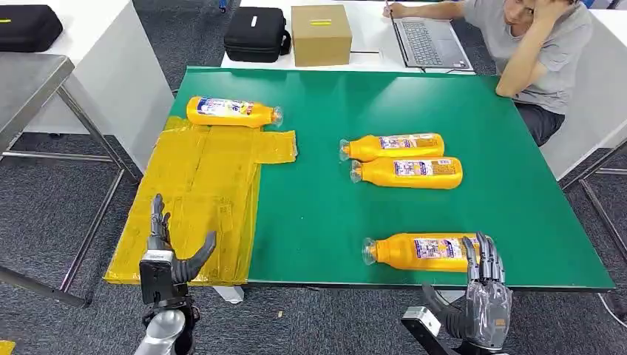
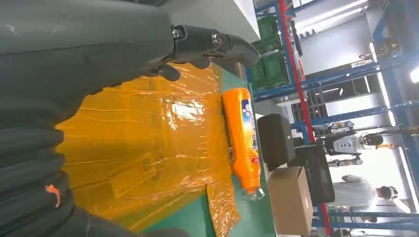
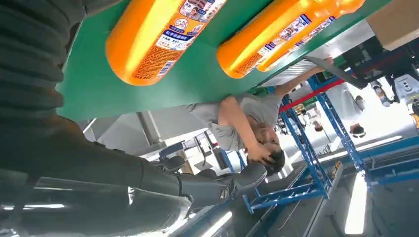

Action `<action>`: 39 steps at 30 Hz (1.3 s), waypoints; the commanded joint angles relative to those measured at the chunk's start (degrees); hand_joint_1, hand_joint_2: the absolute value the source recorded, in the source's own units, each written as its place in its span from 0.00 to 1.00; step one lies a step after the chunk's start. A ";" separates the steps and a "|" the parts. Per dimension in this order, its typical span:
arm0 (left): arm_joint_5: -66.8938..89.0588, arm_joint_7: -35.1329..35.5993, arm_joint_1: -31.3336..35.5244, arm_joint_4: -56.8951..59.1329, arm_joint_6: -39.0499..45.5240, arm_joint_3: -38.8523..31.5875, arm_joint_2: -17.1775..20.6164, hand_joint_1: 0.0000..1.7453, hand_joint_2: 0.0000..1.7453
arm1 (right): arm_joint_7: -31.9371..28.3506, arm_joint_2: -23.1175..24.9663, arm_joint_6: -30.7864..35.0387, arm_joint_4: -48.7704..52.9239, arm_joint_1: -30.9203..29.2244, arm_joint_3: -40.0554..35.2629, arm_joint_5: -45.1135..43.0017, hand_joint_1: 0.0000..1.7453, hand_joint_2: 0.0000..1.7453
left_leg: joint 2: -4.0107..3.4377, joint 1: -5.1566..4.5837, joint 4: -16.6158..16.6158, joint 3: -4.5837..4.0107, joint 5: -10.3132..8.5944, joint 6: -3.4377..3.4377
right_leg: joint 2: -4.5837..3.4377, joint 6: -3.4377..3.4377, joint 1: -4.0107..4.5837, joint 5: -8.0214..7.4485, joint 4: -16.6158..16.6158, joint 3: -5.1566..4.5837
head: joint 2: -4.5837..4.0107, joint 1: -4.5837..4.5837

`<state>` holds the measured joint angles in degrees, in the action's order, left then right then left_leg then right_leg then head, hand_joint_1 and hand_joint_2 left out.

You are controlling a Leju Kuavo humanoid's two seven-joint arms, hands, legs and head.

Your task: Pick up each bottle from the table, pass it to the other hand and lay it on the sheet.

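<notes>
We're in a lab or test hall with a warehouse feel. Grey carpet tiles (image 1: 44, 200) cover the floor, and white desks (image 1: 111, 66) ring a green-topped table (image 1: 517, 214). A person (image 1: 543, 52) sits at a laptop (image 1: 429, 41), beside a cardboard box (image 1: 320, 33) and a black case (image 1: 255, 33). Beyond stand tall blue and red storage racks (image 2: 296, 74) with green crates (image 2: 269, 54), and what may be another robot (image 2: 348, 143), blurred.

Green table (image 1: 517, 222): yellow sheet (image 1: 200, 207), four orange bottles (image 1: 410, 171) lying.
</notes>
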<state>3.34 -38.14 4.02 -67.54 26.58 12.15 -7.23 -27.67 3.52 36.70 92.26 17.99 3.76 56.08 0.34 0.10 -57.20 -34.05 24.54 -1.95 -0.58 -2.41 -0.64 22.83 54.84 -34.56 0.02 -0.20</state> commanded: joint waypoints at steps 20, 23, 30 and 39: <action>0.00 0.36 0.70 0.91 -0.25 -1.44 -0.37 0.00 1.00 | 0.01 -0.44 -0.40 -0.97 -0.44 0.61 -0.17 0.00 1.00 | -0.01 0.01 0.03 0.18 0.08 0.07 | 0.05 0.06 0.02 0.09 -0.01 0.17 | 0.00 0.00; 0.00 0.36 0.70 0.91 -0.25 -1.44 -0.37 0.00 1.00 | 0.01 -0.44 -0.40 -0.97 -0.44 0.61 -0.17 0.00 1.00 | -0.01 0.01 0.02 0.19 0.09 0.07 | 0.05 0.06 0.02 0.10 -0.01 0.19 | 0.00 0.00; 0.00 0.36 0.70 0.91 -0.25 -1.44 -0.37 0.00 1.00 | 0.01 -0.44 -0.40 -0.97 -0.44 0.61 -0.17 0.00 1.00 | -0.01 0.00 0.03 0.13 0.05 0.05 | 0.03 0.05 0.00 0.07 -0.01 0.12 | 0.00 0.00; 0.00 0.36 0.70 0.91 -0.25 -1.44 -0.37 0.00 1.00 | 0.01 -0.44 -0.40 -0.97 -0.44 0.61 -0.17 0.00 1.00 | -0.01 0.01 0.03 0.25 0.11 0.09 | 0.06 0.08 0.02 0.14 0.01 0.24 | 0.00 0.00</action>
<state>3.34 -38.14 4.02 -67.54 26.58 12.15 -7.28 -27.67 3.50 36.70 92.26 17.99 3.78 56.08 0.34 0.11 -57.20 -34.05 24.54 -1.95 -0.59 -2.41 -0.64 22.83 54.84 -34.56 0.02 -0.20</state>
